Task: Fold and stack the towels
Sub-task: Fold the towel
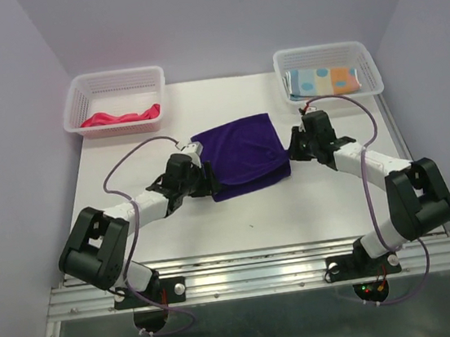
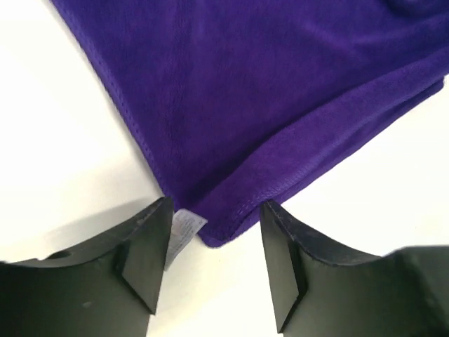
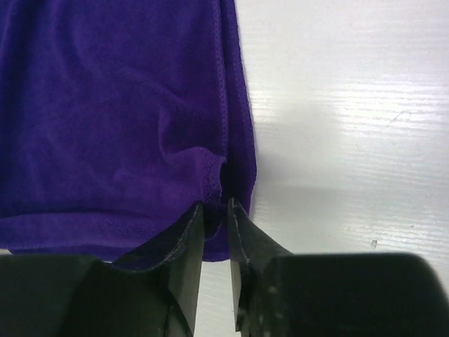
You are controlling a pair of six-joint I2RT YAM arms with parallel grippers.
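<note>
A dark purple towel [image 1: 242, 154] lies folded on the white table between my two grippers. My left gripper [image 1: 208, 179] is open at the towel's near-left corner. In the left wrist view that corner [image 2: 224, 225] and its white label [image 2: 184, 232] sit between the spread fingertips of the left gripper [image 2: 214, 225]. My right gripper [image 1: 293, 150] is at the towel's right edge. In the right wrist view the right gripper [image 3: 216, 210] is slightly open at the towel's hem [image 3: 210, 175]. A pink-red towel [image 1: 120, 116] and a spotted light-blue towel [image 1: 317, 81] lie in the two baskets.
A white mesh basket [image 1: 84, 91] stands at the back left and another [image 1: 370, 64] at the back right. An orange section shows on the spotted towel. Purple cables loop over both arms. Grey walls close in the table.
</note>
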